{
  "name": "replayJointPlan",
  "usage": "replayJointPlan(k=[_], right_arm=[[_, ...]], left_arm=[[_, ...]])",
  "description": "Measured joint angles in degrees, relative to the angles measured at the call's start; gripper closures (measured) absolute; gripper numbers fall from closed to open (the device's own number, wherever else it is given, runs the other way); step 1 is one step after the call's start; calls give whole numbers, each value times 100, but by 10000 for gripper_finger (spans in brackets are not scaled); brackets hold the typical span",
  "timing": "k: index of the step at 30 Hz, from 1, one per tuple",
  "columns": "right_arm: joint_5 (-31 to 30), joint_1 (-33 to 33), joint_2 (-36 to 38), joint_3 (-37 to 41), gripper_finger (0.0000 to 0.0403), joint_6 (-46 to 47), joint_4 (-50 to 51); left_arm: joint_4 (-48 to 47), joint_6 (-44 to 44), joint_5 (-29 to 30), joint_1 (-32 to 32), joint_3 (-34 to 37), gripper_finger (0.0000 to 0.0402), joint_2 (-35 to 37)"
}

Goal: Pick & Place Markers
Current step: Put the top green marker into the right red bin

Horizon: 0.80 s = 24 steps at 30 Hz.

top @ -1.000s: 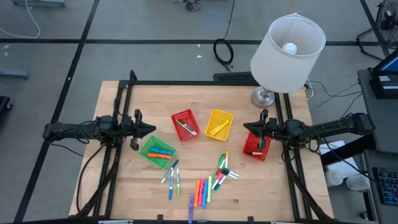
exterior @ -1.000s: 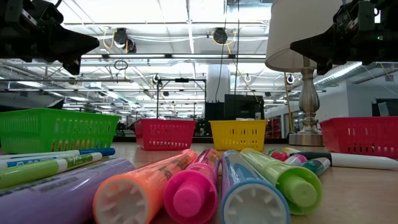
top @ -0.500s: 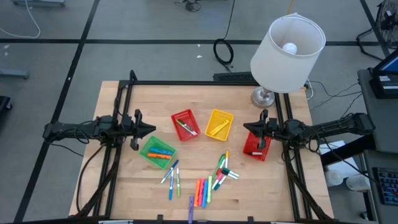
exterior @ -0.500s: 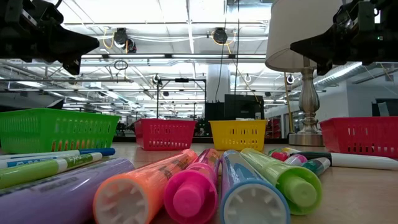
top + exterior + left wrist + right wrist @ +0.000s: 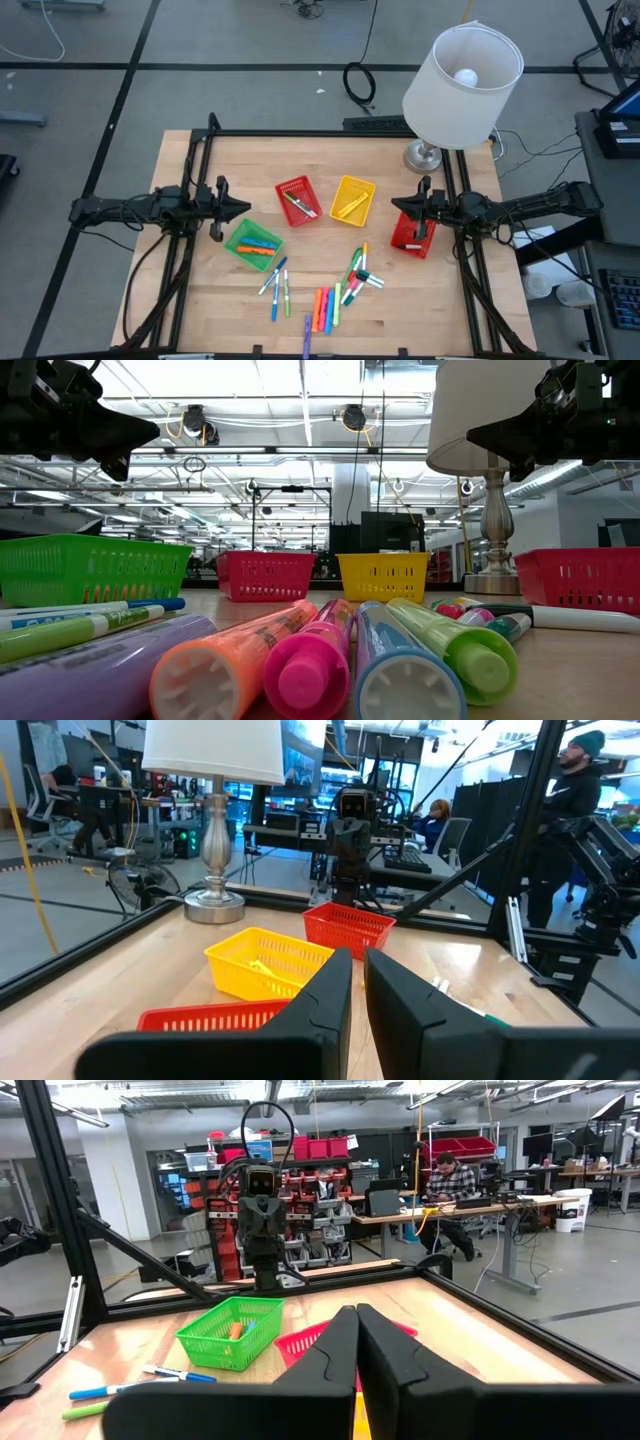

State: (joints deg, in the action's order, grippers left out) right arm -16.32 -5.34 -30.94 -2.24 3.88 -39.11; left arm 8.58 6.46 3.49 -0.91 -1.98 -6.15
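Big workshop room all around with desks and a person (image 5: pixel 452 1185) sitting way back, a lamp (image 5: pixel 462 75) at the far right corner of my wooden bench (image 5: pixel 200 290), and green (image 5: pixel 252 245), red (image 5: pixel 297 201) and yellow (image 5: pixel 352 199) baskets across the middle. The loose markers (image 5: pixel 325 300) lie along the near edge, well apart from both my arms. My left fingers (image 5: pixel 243 207) hang just above the green basket nearly shut with only a slit between them, and my right fingers (image 5: pixel 396 208) sit closed tight over a second red basket (image 5: pixel 412 238), nothing in either.

Bright overhead light, near markers (image 5: pixel 300 660) perhaps blurred
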Motion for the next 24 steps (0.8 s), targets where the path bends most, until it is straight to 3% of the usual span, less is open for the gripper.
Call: replayJointPlan(k=[24], right_arm=[[107, 0, -22, -31, 403, 241, -123]], left_arm=[[-232, -225, 239, 0, 0, 366, -2]])
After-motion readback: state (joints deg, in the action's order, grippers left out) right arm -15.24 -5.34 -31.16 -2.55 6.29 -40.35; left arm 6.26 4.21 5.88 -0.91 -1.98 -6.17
